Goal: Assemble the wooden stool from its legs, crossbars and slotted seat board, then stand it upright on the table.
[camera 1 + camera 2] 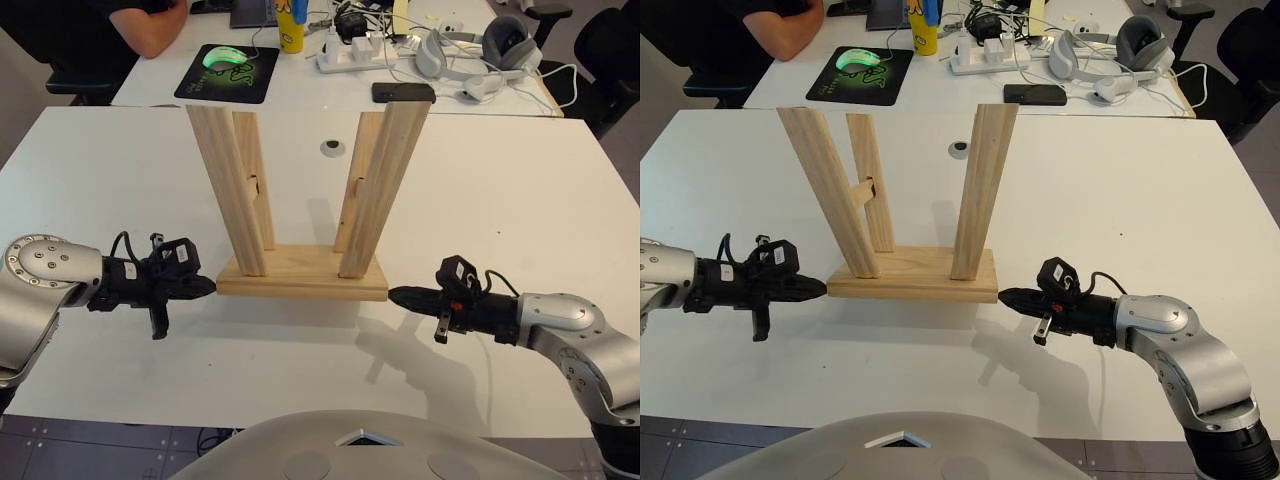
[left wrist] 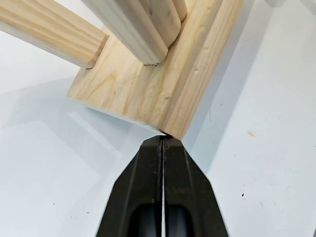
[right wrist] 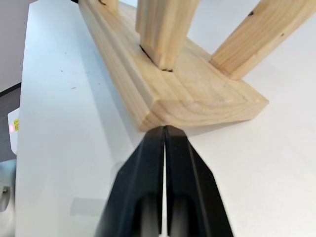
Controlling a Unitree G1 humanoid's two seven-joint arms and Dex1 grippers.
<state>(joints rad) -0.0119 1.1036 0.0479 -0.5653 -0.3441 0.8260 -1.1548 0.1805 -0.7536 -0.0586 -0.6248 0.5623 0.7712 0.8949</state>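
Note:
The wooden stool [image 1: 300,200] stands upside down on the white table [image 1: 520,190], its seat board [image 1: 303,273] flat on the surface and its legs [image 1: 230,190] pointing up, with crossbars between them. My left gripper [image 1: 207,287] is shut, its tip touching the seat board's left end [image 2: 170,129]. My right gripper [image 1: 396,295] is shut too, its tip against the board's right end [image 3: 163,121]. Nothing is held between either pair of fingers.
A round grommet hole [image 1: 332,148] sits in the table behind the stool. The desk behind holds a mouse on a black pad [image 1: 228,70], a yellow cup [image 1: 291,30], a power strip [image 1: 355,52], a phone [image 1: 403,92] and headsets [image 1: 480,50]. A person's arm [image 1: 150,25] rests there.

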